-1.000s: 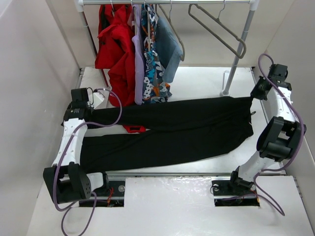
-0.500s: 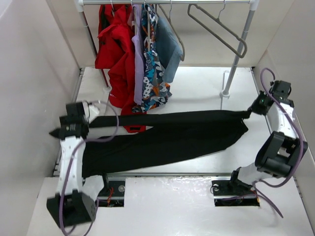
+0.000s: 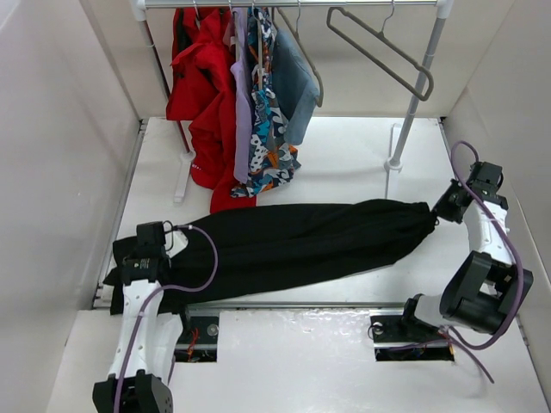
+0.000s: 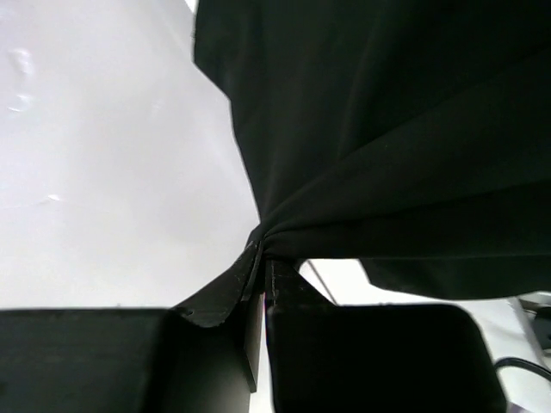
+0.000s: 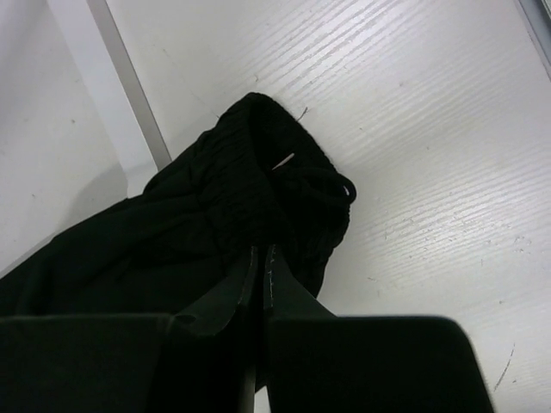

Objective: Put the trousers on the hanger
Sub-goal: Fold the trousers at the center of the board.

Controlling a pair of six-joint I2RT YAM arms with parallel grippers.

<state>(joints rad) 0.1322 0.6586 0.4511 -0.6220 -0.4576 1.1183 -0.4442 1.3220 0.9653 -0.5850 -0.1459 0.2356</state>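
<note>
The black trousers (image 3: 301, 243) lie folded lengthwise across the table, stretched between both grippers. My left gripper (image 3: 169, 249) is shut on the leg end at the left; the left wrist view shows the fabric (image 4: 387, 138) bunched into the closed jaws (image 4: 263, 254). My right gripper (image 3: 437, 212) is shut on the ribbed waistband (image 5: 250, 172) at the right, jaws closed (image 5: 261, 254). The grey-beige hanger (image 3: 383, 47) hangs on the rail at the top right, apart from both grippers. No red label shows.
A clothes rail (image 3: 284, 4) at the back carries red (image 3: 200, 95), lilac, patterned (image 3: 263, 112) and blue-grey (image 3: 297, 86) clothes. Its right post (image 3: 411, 112) stands just behind the waistband. White walls close in both sides.
My left gripper has pulled the upper trouser leg toward the near edge, folding it over the lower leg. My right gripper shifted slightly nearer. The lower tip of the red garment is now covered.
</note>
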